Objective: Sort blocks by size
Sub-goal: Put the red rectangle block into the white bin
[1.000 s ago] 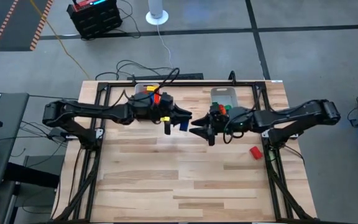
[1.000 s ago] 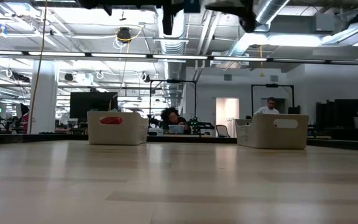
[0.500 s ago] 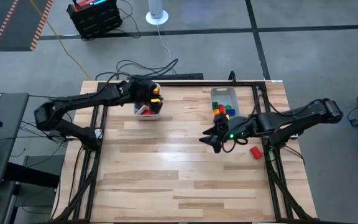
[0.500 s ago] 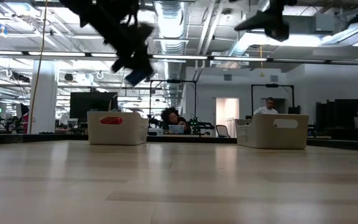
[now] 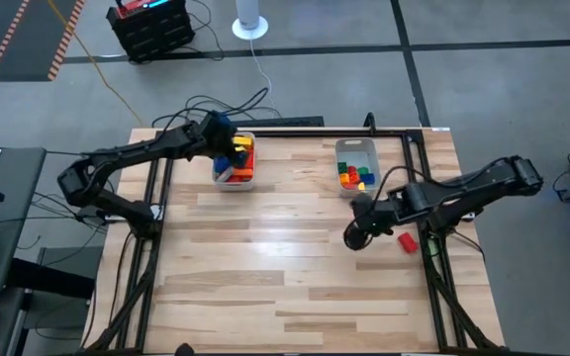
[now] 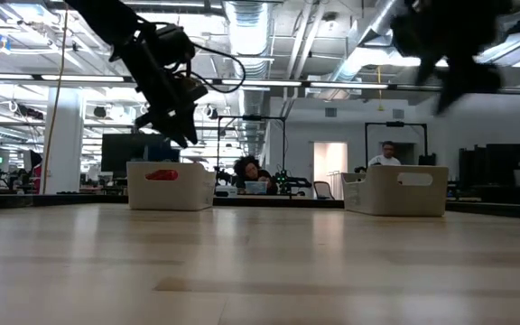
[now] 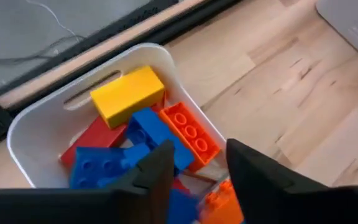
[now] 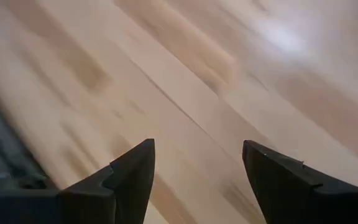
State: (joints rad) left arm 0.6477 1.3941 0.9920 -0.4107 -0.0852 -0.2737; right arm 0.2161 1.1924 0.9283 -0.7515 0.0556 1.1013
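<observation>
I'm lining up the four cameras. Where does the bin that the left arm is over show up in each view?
High view: left bin, far side of the table, left of centre, under the left gripper.
Low view: left bin, left of centre, at the table's far edge.
Left wrist view: left bin fills the middle, just past the fingers.
Right wrist view: not in it.
Shared landmark: the yellow block inside it.
</observation>
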